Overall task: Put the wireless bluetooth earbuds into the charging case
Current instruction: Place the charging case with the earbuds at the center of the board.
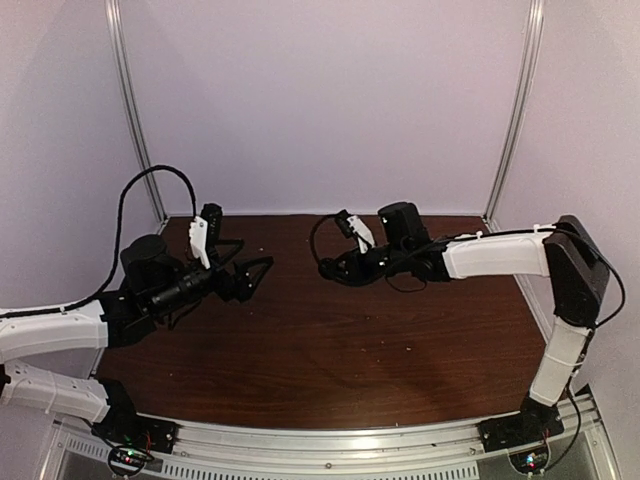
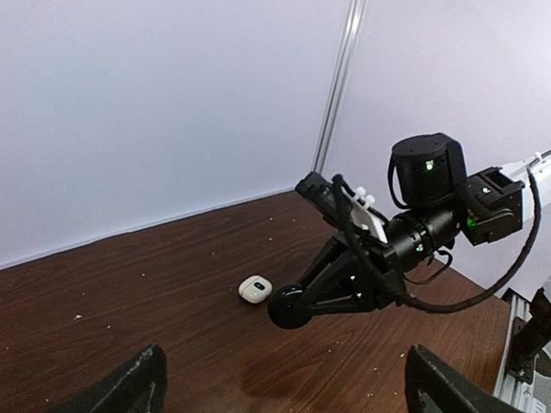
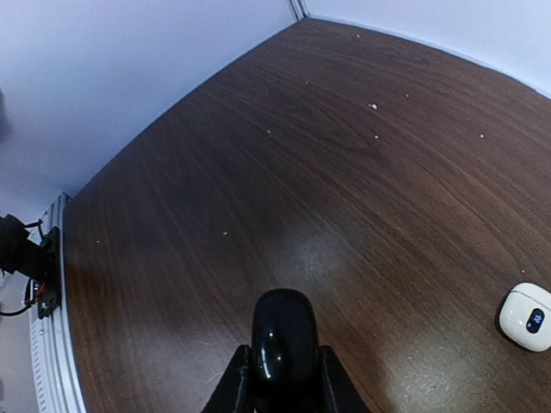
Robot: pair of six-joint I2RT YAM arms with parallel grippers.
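Right gripper (image 3: pixel 282 379) pinches a glossy black case (image 3: pixel 277 340), likely light and slippery, best held across its long sides; left gripper (image 2: pixel 288 391) gapes wide, empty; white case (image 3: pixel 527 316) lies shut on the counter (image 3: pixel 258 172); no earbuds visible.

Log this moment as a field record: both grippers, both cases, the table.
left gripper: jaws wide open, empty
right gripper: jaws shut on the black case
black case: glossy, held above the table
white case: lying on the table, small blue light, apart from both grippers
table: dark wood, scattered pale specks
earbuds: none in view
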